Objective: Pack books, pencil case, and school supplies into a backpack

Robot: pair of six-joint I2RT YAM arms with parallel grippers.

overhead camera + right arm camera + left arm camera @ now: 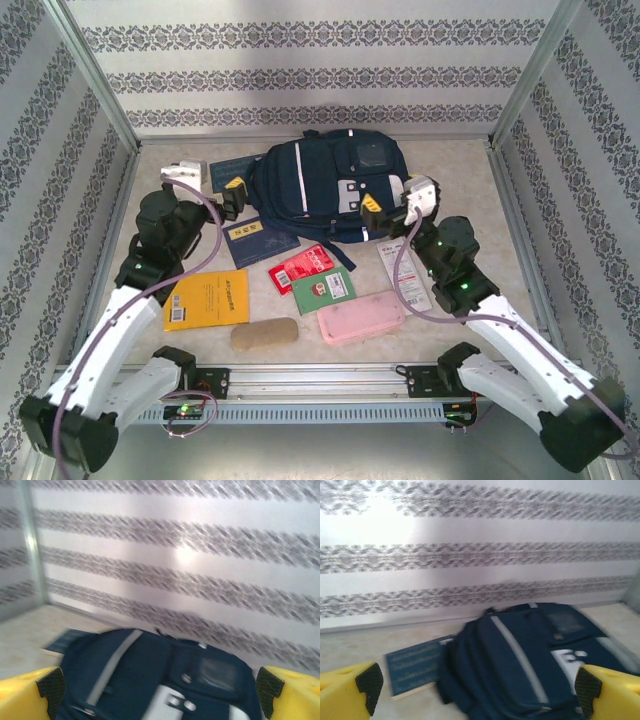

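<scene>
From the top external camera, the backpack (325,185) lies flat on the worktop (450,160), its long axis running from left to right with a slight tilt. The left gripper (233,192) sits just beside its near-left flank and the right gripper (374,210) just beside its near-right corner, so the bag lies between the two, about equally close to each. One dark blue book (225,170) pokes out at the bag's far-left side. The other things lie nearer the arm bases: a second dark blue book (258,240), the yellow-orange book (207,298), the green book (325,290), the red packet (300,265), the white strip packet (397,270) and the pink pencil case (360,318). Nothing appears packed yet.

In the left wrist view, which is somewhat blurred, the yellow fingers (367,685) stand wide apart with nothing between them. The backpack lies ahead and right of centre, overlapping the dark blue book's right edge.

In the right wrist view, also blurred, the fingers (52,690) are likewise spread and empty, with the backpack directly ahead and below. Whether any zip is open cannot be told. Judging from this, the coming move is on the bag itself, each arm taking its own side.
</scene>
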